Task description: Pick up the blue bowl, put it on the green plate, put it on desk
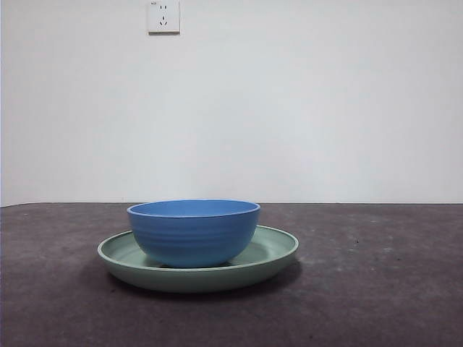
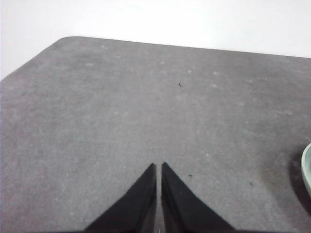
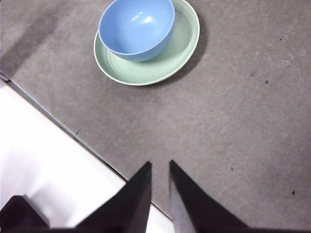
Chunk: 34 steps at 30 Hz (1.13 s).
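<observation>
The blue bowl (image 1: 194, 233) sits upright inside the green plate (image 1: 271, 253), which lies on the desk (image 1: 376, 289) near its middle. No arm shows in the front view. The right wrist view shows the bowl (image 3: 136, 29) in the plate (image 3: 146, 73) from above, well away from my right gripper (image 3: 160, 162), which is empty with its jaws nearly together. My left gripper (image 2: 159, 164) is shut and empty over bare desk. Only a sliver of the plate's rim (image 2: 307, 167) shows in that view.
A white wall with a socket (image 1: 163, 16) stands behind the desk. In the right wrist view the desk's edge runs diagonally beside a white surface (image 3: 48, 160), close under the right gripper.
</observation>
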{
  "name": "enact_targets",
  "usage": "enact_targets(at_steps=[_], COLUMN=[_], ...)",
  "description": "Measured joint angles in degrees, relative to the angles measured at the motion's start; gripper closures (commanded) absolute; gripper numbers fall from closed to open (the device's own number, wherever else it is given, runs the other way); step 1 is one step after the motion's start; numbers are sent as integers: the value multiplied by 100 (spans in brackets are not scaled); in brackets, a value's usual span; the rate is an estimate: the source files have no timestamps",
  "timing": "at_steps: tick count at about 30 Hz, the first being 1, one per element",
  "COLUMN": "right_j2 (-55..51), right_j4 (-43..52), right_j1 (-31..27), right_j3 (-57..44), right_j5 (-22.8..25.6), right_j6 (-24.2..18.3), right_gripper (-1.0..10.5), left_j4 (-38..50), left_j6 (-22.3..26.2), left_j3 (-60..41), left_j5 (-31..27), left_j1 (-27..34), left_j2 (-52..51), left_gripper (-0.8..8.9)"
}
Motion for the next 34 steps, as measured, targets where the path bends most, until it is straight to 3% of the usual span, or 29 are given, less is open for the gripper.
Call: enact_targets(at_steps=[34], right_j2=[-2], right_j4=[0], right_j1=[-2], right_j3=[0], right_j5=[0], right_j6=[0], right_gripper=[893], left_j4=[-151], left_j6=[245], left_j3=[-4], left_j5=[0], left_j1=[61], left_j2=[-254], left_gripper=[794])
